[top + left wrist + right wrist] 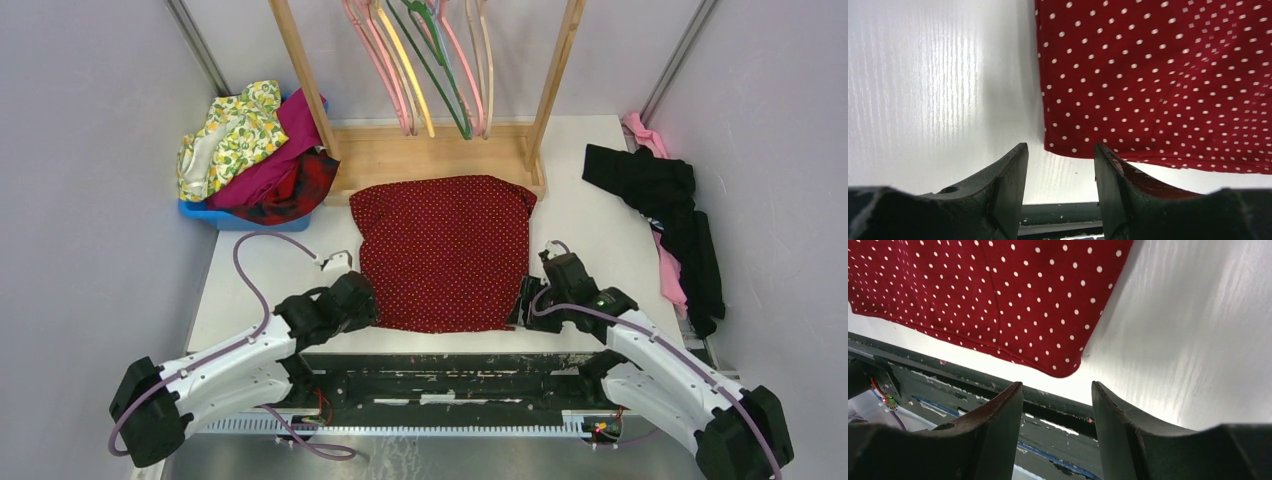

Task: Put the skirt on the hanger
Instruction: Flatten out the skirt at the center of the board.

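The skirt (pixel 443 250), dark red with tiny white dots, lies spread flat on the white table (pixel 590 250), its far edge against the wooden rack base. My left gripper (pixel 365 300) stands open just off the skirt's near left corner (pixel 1058 142), with nothing between its fingers (pixel 1060 147). My right gripper (pixel 528 298) is open too, beside the near right corner (pixel 1063 367), its fingertips (pixel 1057 385) apart over the table edge and clear of the cloth. The thin lilac-blue hanger is in view on the rack.
A wooden rack (pixel 435 155) at the back carries several pink, yellow, green, lilac-blue and wooden hangers (pixel 420 60). A blue bin of clothes (pixel 250 160) sits back left. Black and pink garments (pixel 670 220) lie at the right edge. A black rail (pixel 440 370) runs along the near edge.
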Action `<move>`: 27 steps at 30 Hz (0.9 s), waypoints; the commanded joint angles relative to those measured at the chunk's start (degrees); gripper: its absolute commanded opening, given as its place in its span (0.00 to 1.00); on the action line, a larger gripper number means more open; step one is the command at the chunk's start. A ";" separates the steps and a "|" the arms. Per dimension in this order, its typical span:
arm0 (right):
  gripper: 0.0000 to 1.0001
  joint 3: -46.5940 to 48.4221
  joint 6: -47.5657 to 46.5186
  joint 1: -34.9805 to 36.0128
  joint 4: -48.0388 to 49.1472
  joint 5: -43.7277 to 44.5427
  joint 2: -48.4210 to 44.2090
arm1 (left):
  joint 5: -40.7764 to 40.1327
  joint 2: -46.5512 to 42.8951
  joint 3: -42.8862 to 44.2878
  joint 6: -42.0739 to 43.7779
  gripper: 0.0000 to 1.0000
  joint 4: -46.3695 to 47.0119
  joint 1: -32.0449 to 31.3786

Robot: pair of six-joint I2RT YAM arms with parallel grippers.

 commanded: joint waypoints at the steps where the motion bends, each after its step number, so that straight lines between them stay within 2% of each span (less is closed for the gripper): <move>1: 0.58 -0.50 2.11 0.97 6.36 2.83 1.51 | -1.41 0.96 -2.09 -3.28 0.59 4.64 -0.15; 12: 0.58 -2.14 4.55 2.87 13.29 3.64 6.75 | -0.29 5.82 -5.77 -3.39 0.59 11.70 -0.07; 19: 0.56 -3.15 5.27 4.16 14.02 4.38 7.02 | 0.93 7.10 -6.05 -2.92 0.50 14.84 -0.07; 27: 0.33 -3.78 5.12 4.63 14.81 3.77 7.49 | 1.85 7.90 -4.66 -0.38 0.29 15.18 -0.11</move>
